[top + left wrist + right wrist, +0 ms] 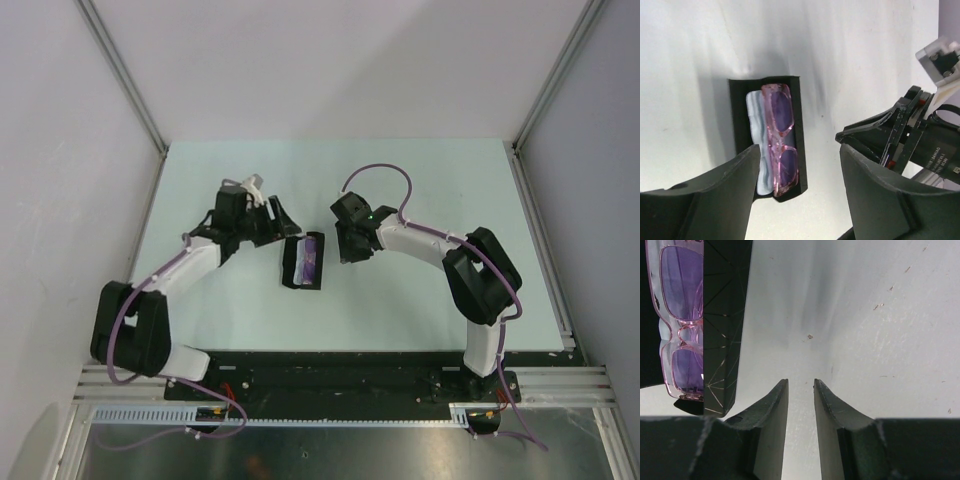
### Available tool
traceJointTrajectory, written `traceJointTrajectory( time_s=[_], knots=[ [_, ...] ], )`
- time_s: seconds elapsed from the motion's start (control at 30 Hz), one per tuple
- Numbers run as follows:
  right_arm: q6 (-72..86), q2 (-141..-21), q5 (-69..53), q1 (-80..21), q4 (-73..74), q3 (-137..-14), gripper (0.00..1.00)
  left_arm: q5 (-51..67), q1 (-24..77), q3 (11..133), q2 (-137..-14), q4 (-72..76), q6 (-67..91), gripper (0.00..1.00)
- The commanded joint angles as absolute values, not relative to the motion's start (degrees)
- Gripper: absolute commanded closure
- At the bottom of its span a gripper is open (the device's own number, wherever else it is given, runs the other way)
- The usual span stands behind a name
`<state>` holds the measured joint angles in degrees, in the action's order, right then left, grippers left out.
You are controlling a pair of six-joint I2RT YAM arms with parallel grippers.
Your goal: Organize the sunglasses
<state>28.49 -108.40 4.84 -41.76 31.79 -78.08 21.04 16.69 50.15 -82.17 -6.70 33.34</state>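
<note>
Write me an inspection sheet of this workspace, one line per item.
Surface: pale table, a few small specks near the right tool.
Job's things: sunglasses lie inside the open black case, on a pale blue cloth.
Clutter: nothing seen.
Grippers: left tool open and empty, near the case; right tool narrowly open and empty, beside the case.
Cables: purple cables run along both arms, clear of the case.
Surroundings: white walls, metal frame posts, black base rail at the near edge.
</note>
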Motion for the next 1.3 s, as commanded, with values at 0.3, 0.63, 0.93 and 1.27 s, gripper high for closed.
traceJointTrajectory(
  time_s=[0.3, 0.63, 0.93, 1.27],
  knots=[
    [29.7, -106.08, -3.33, -41.49, 25.76, -78.05, 0.55, 12.74, 7.73, 42.1, -73.74, -9.32, 37.7, 0.28],
    [32.08, -108.36, -7.91, -40.78, 23.11, -78.05, 0.59, 14.6, 8.52, 40.51, -81.47, -9.05, 38.32, 0.58],
    [31.99, -110.13, -5.01, -39.82, 23.03, -78.05, 0.65, 12.22, 14.76, 44.3, -91.4, -7.12, 37.44, 0.6],
    [30.15, -112.15, -5.01, -39.38, 22.68, -78.05, 0.66, 16.77, 15.2, 44.3, -87.8, -4.23, 36.04, 0.58]
  ],
)
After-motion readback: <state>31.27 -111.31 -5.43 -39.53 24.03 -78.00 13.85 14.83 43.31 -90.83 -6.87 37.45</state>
